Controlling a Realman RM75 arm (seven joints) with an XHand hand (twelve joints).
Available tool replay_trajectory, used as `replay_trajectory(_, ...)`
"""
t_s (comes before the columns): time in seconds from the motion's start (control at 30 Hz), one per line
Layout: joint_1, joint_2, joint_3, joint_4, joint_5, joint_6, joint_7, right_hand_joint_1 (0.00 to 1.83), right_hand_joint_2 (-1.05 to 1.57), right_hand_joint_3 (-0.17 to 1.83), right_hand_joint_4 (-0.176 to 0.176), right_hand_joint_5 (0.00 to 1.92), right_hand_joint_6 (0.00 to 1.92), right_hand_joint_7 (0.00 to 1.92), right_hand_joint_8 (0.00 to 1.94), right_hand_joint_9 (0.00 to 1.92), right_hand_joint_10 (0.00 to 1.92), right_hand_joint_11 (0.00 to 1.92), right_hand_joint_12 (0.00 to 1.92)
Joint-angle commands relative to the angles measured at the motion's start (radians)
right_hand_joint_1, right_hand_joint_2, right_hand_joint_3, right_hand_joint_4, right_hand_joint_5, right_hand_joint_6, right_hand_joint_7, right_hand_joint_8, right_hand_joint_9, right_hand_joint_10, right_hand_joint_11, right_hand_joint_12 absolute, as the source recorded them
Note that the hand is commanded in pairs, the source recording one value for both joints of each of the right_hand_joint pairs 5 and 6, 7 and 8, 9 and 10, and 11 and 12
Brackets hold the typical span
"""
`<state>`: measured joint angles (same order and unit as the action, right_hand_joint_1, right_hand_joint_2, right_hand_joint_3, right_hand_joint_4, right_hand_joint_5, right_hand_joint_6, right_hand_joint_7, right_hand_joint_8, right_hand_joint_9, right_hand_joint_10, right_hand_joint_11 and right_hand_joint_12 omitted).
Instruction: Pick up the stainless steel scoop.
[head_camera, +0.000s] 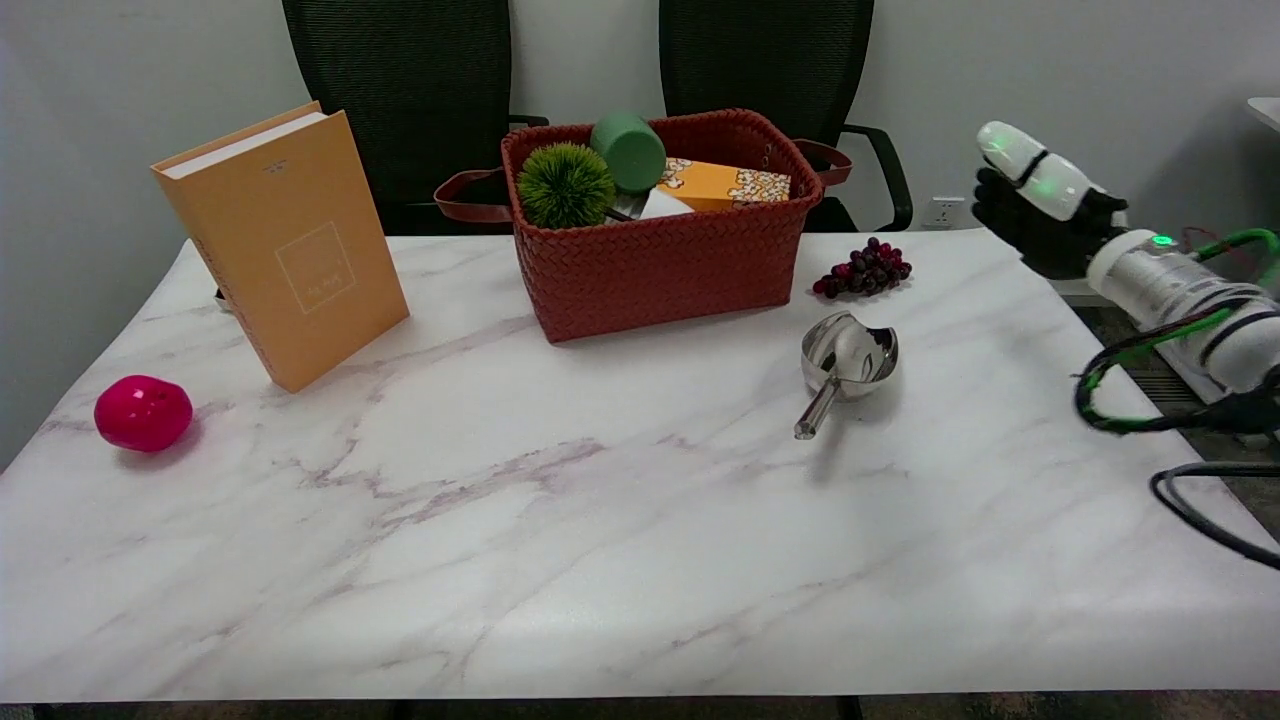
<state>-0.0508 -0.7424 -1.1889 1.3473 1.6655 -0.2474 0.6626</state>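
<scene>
A bare stretch of the white, grey-veined marble-look table fills the near side, w/ nothing between its front edge and the shiny stainless steel scoop, which lies flat on the top, bowl toward the far side, handle angled back toward the near-left; it sits untouched, well apart from the fingers, down and to their left. The black-and-white right hand hangs in the air past the table's right edge, level w/ the far side, holding nothing; its fingers are in shadow, so whether they are spread or curled cannot be told. Judged from this, the hand is withdrawing from the table and the scoop: next move takes it further right, away from the table, still empty. Room looks generous: open tabletop lies on the scoop's near and right sides, the route from the fingers crossing only bare marble. Tighter on the far side, where a bunch of dark purple grapes lies near the scoop, between it and the far edge, and a woven red-brown basket of oddments stands beside them. Far left of the fingers, an upright orange hardback book and a glossy pink ball are well clear.
</scene>
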Motion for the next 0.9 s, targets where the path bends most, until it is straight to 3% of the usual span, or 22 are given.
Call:
replay_trajectory(0.03, -0.203, 0.240, 0.372, -0.421, 0.486, -0.429, -0.357, 0.74, 0.65, 0.00, 0.000, 0.00, 0.00, 0.00, 0.00, 0.00, 0.00, 0.00, 0.00)
replay_trajectory(0.17, -0.203, 0.240, 0.443, -0.466, 0.487, -0.506, -0.396, 0.77, 0.64, 0.04, 0.000, 0.00, 0.00, 0.00, 0.00, 0.00, 0.00, 0.00, 0.00)
replay_trajectory(0.37, -0.307, 0.235, 0.467, -0.348, 0.556, -0.494, -0.317, 0.76, 0.71, 0.03, 0.000, 0.00, 0.00, 0.00, 0.00, 0.00, 0.00, 0.00, 0.00)
replay_trajectory(0.5, -0.321, 0.230, 0.450, -0.305, 0.641, -0.575, -0.267, 0.75, 0.76, 0.03, 0.000, 0.00, 0.00, 0.00, 0.00, 0.00, 0.00, 0.00, 0.00)
replay_trajectory(0.67, -0.309, 0.232, 0.457, -0.288, 0.633, -0.700, -0.179, 0.66, 1.12, -0.07, 0.000, 0.00, 0.00, 0.00, 0.00, 0.00, 0.00, 0.00, 0.00)
replay_trajectory(0.9, -0.350, 0.271, 0.441, -0.396, 0.588, -0.790, -0.107, 0.68, 1.16, -0.05, 0.000, 0.00, 0.00, 0.00, 0.00, 0.00, 0.00, 0.00, 0.00)
